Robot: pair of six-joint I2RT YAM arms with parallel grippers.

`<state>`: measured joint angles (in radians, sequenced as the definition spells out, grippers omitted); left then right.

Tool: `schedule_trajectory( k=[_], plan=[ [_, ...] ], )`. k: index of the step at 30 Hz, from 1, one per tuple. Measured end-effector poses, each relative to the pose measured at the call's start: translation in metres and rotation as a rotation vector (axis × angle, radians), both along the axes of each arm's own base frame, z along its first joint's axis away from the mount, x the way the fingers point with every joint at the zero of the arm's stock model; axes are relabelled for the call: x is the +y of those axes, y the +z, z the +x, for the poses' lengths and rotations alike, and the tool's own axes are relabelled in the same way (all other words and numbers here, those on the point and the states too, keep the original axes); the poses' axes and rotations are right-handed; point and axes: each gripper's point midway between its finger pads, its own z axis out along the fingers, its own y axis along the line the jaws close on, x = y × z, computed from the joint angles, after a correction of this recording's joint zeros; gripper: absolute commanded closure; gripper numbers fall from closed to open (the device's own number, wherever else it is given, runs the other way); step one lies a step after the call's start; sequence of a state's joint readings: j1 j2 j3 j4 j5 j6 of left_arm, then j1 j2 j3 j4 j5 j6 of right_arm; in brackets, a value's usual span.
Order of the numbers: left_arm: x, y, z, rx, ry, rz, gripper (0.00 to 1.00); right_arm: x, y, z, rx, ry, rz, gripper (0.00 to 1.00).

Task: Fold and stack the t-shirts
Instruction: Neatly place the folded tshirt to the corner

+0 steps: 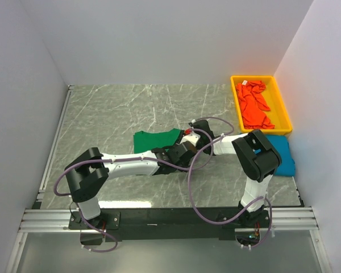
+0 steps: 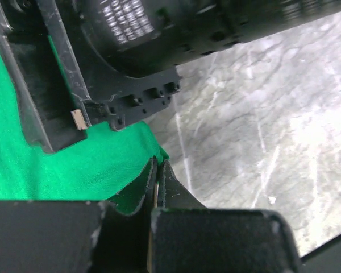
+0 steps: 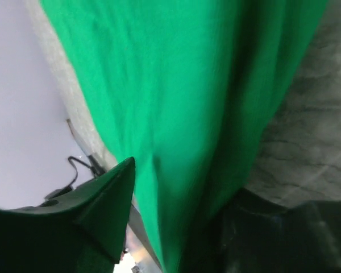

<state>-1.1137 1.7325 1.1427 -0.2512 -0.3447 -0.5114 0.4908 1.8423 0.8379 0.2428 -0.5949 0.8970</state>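
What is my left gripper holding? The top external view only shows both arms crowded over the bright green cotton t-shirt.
Observer: In the left wrist view the left gripper is pinched shut on an edge of the bright green cotton t-shirt.
Operator: And the other side?
Observer: The right wrist view shows green cloth running through the right gripper; whether it clamps the cloth, I cannot tell.
Operator: Anything close to that pinch?
Observer: Yes, in the left wrist view the right gripper's black housing sits close beside it.
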Motion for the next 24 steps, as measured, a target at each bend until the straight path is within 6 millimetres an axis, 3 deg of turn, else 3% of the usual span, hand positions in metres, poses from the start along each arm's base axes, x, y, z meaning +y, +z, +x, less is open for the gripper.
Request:
schedule_trajectory(
  k=[1,2,5,8,11,16,19,24],
  plan=[
    [-0.002,0.0,-0.001,0.004,-0.002,-0.008,0.92,-0.002,-0.002,0.001,-0.001,-0.002,-0.019,0.56],
    [-0.002,0.001,-0.001,0.007,-0.003,-0.013,0.89,-0.004,-0.005,0.002,-0.005,-0.004,-0.039,0.7],
    [-0.004,0.001,-0.003,0.017,-0.004,-0.022,0.76,-0.012,-0.015,-0.001,-0.004,0.002,-0.099,0.89],
    [-0.005,0.005,-0.007,0.033,-0.004,-0.042,0.61,-0.017,-0.016,0.0,-0.028,0.018,-0.146,1.0],
    [-0.004,0.019,-0.01,0.039,0.003,-0.073,0.47,-0.027,-0.015,0.0,-0.063,0.035,-0.215,1.0],
    [0.011,0.058,-0.012,0.039,0.002,-0.131,0.2,-0.057,-0.014,-0.005,-0.115,0.064,-0.382,1.0],
    [0.034,0.083,-0.001,0.056,0.026,-0.177,0.06,-0.082,-0.014,-0.009,-0.134,0.078,-0.491,1.0],
    [0.121,0.12,0.061,0.033,0.249,-0.217,0.0,-0.12,-0.011,-0.012,-0.147,0.099,-0.682,1.0]
  ],
)
